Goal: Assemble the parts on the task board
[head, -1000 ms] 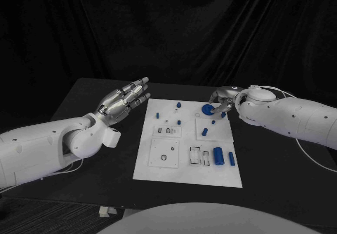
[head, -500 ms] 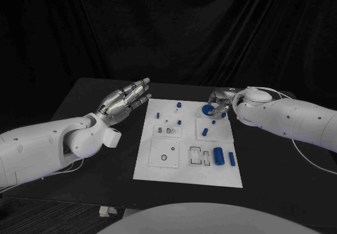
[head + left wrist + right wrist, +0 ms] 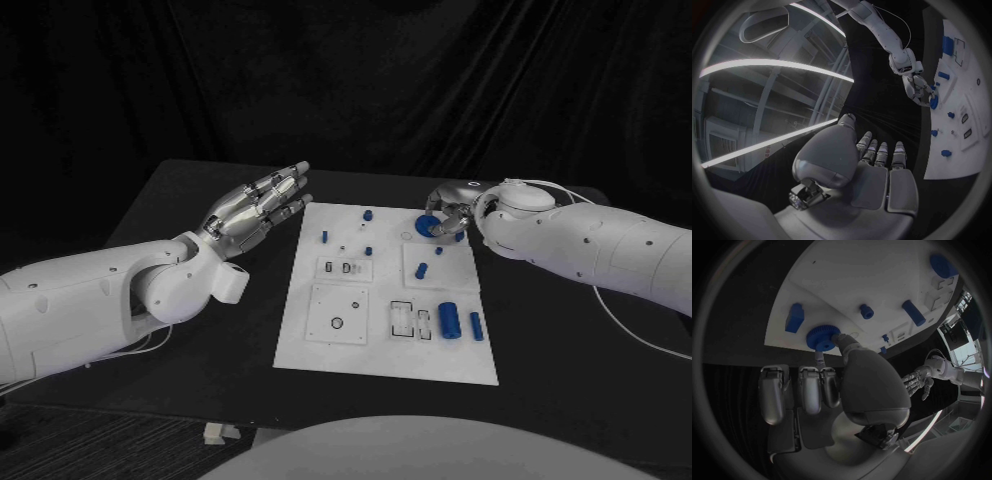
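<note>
The white task board [image 3: 378, 352] lies in the middle of the black table. My right hand [image 3: 456, 207] is over the board's far right corner and pinches a blue toothed gear [image 3: 427, 226] between thumb and a finger. In the right wrist view the gear [image 3: 821, 336] sits at the board's edge with my thumb tip against it, beside a blue block [image 3: 795, 317]. My left hand [image 3: 260, 206] hovers open, fingers straight, just off the board's far left side, holding nothing. The left wrist view shows its bare palm [image 3: 873, 175] and the right hand [image 3: 916, 86] at the gear [image 3: 933, 102].
Several small blue pegs stand on the far half of the board, one [image 3: 366, 214] near the far edge and another [image 3: 420, 269] at mid right. A thick blue cylinder [image 3: 450, 320] and a slimmer one [image 3: 475, 326] lie near right. Bare black table surrounds the board.
The right wrist and forearm have shifted slightly to the left while the gear stays in the same spot. The left arm has not moved.
</note>
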